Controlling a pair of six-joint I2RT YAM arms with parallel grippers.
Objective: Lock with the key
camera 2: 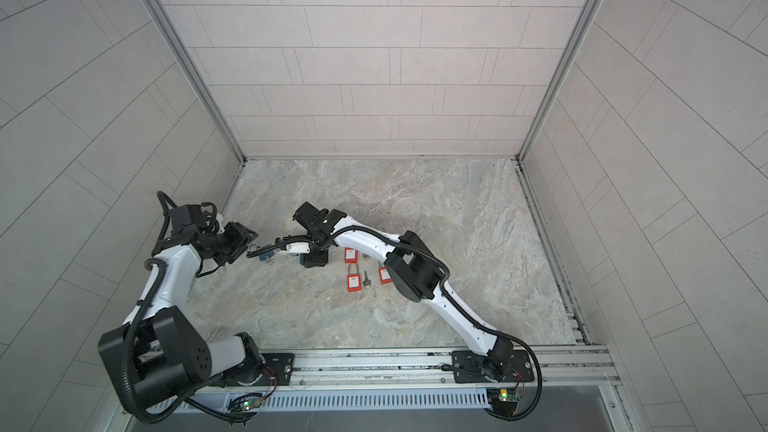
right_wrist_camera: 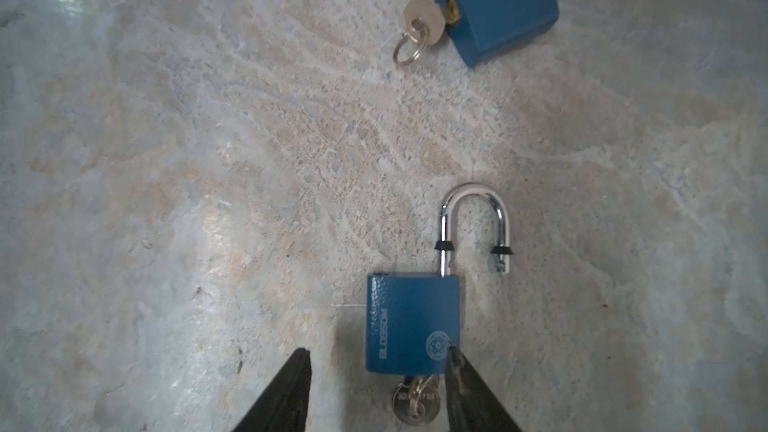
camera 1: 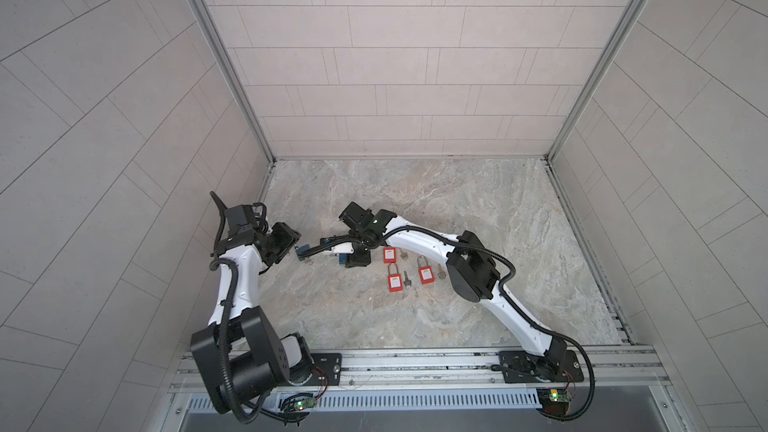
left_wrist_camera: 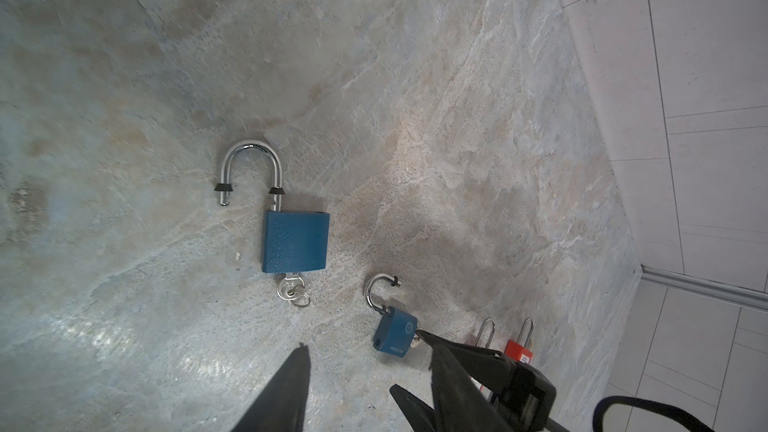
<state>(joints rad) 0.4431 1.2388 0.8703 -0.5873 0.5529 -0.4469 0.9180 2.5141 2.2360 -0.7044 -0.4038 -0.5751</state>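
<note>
Right gripper [right_wrist_camera: 378,353] was held spread over the keyed end of the blue metal padlock marked BLOSSOM [right_wrist_camera: 411,317], shackle [right_wrist_camera: 473,197] open; left gripper [left_wrist_camera: 348,367] was seen spread, empty, near that padlock.

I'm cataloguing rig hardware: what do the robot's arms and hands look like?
The left arm and right arm have white shells, black joint housings, and a black corrugated cable along each. The left hand and right hand are black with tapering fingers.
</note>
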